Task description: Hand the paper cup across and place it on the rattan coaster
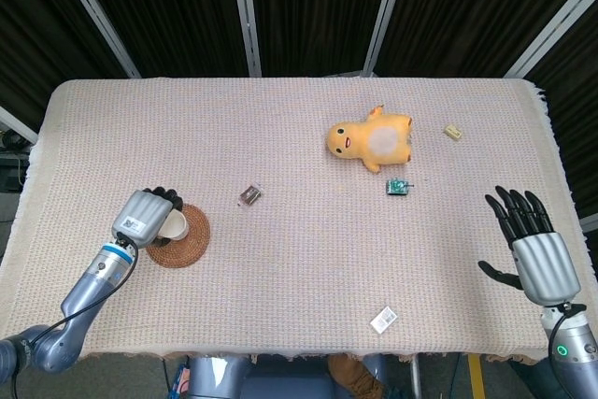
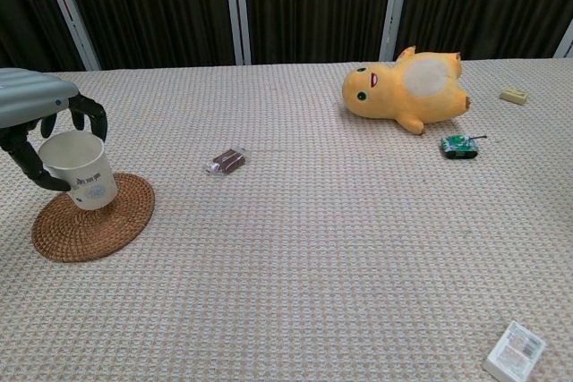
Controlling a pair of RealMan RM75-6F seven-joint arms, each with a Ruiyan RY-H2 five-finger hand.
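My left hand grips the white paper cup from the side, fingers wrapped round its rim. The cup stands upright over the round rattan coaster, its base at the coaster's surface; whether it rests on it I cannot tell. My right hand hovers open near the table's right front edge, fingers spread, holding nothing. It does not show in the chest view.
A yellow plush toy lies at the back right, with a small green toy tank in front of it. A wrapped brown sweet lies right of the coaster. A white packet sits near the front edge, a small beige block far right.
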